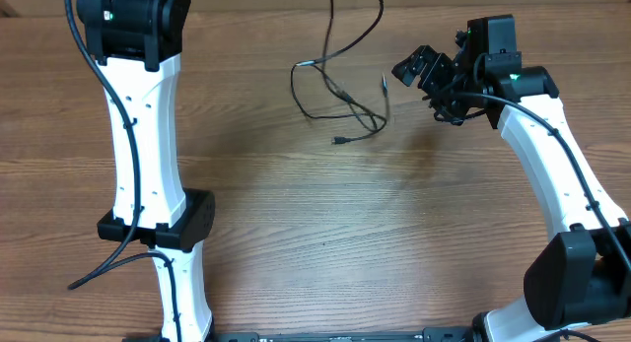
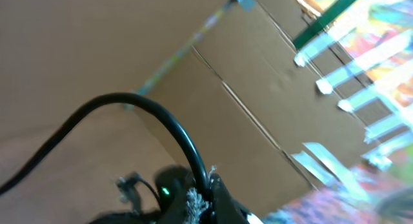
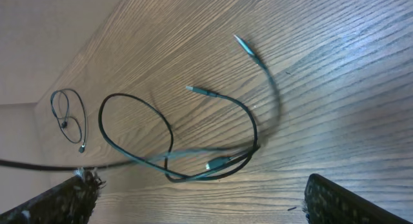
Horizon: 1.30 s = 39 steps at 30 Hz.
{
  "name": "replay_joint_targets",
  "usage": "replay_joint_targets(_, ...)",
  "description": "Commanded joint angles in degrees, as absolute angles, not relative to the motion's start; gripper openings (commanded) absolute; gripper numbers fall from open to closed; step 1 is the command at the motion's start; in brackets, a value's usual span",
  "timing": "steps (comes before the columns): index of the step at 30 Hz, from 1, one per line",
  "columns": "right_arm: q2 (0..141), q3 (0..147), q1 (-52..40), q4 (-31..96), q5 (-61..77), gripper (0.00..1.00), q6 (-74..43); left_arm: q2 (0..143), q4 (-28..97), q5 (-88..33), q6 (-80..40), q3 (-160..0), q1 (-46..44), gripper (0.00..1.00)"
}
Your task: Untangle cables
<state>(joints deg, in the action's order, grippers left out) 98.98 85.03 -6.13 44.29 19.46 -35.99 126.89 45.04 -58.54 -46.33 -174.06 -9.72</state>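
- Plainly, the cables (image 1: 343, 93) lie in a loose tangle on the far middle of the table (image 1: 296, 243). They sit just beside the right gripper (image 1: 412, 74), on its inward side toward the table's centre.
- The tangle spreads roughly across the table, and two strands run away from it off the far edge of the overhead view. Where those strands end is not visible.
- In the right wrist view the knot of crossing loops (image 3: 219, 164) lies straight ahead of the right gripper (image 3: 200, 182), with plug ends pointing away from it. A smaller separate coil (image 3: 68, 117) lies well apart, further off.
- The right arm is clearly the nearer one. The left arm (image 1: 138, 135) reaches toward the far left corner, and its gripper is outside the overhead view.
- The right gripper's jaws stand wide apart. They hold nothing and touch nothing, and both fingers hang clear of the cords.
- The left gripper is closed, its fingers showing only as a dark mass at the bottom of its own blurred wrist view. Whether it pinches a strand I cannot tell.
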Motion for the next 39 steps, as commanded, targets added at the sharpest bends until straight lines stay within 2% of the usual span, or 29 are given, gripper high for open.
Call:
replay_joint_targets(1, 99.1, 85.1, -6.4, 44.5, 19.2, 1.00, -35.7, 126.0, 39.6, -54.1, -45.0, -174.8, -8.4, 0.04)
replay_joint_targets(5, 99.1, 85.1, -6.9, 44.5, 19.1, 1.00, -35.7, 126.0, 26.1, -54.9, -59.0, -174.9, -8.3, 0.04)
replay_joint_targets(6, 99.2, 85.1, -7.3, 44.4, 19.1, 1.00, -35.7, 126.0, 19.2, -54.8, -65.0, -174.9, -8.3, 0.04)
replay_joint_targets(10, 99.2, 85.1, -9.4, 44.0, 17.7, 1.00, -35.5, 125.9, -3.9, -50.4, -74.6, -174.9, -7.6, 0.04)
replay_joint_targets(15, 99.2, 85.1, -11.6, 43.8, 15.0, 1.00, -35.5, 125.5, -3.9, -46.0, -78.3, -175.0, -7.4, 0.04)
replay_joint_targets(17, 99.2, 85.1, -12.4, 43.7, 15.0, 1.00, -35.5, 125.5, 2.1, -46.2, -75.2, -175.0, -7.4, 0.04)
replay_joint_targets(21, 99.2, 85.1, -13.4, 43.6, 15.0, 1.00, -35.5, 125.5, 27.8, -43.8, -64.0, -175.0, -7.4, 0.04)
replay_joint_targets(25, 99.2, 85.1, -13.5, 43.7, 15.0, 1.00, -35.5, 125.5, 54.2, -35.2, -56.6, -175.0, -7.4, 0.04)
replay_joint_targets(28, 99.2, 85.1, -13.5, 43.7, 15.0, 1.00, -35.5, 125.4, 61.5, -29.7, -47.2, -175.0, -7.4, 0.04)
replay_joint_targets(33, 99.2, 85.1, -13.5, 43.8, 15.0, 1.00, -35.5, 124.8, 68.7, -22.6, -42.3, -175.0, -6.6, 0.04)
replay_joint_targets(39, 99.2, 85.1, -13.5, 43.6, 15.0, 1.00, -35.5, 124.4, 84.6, 2.0, -32.0, -174.9, -6.0, 0.04)
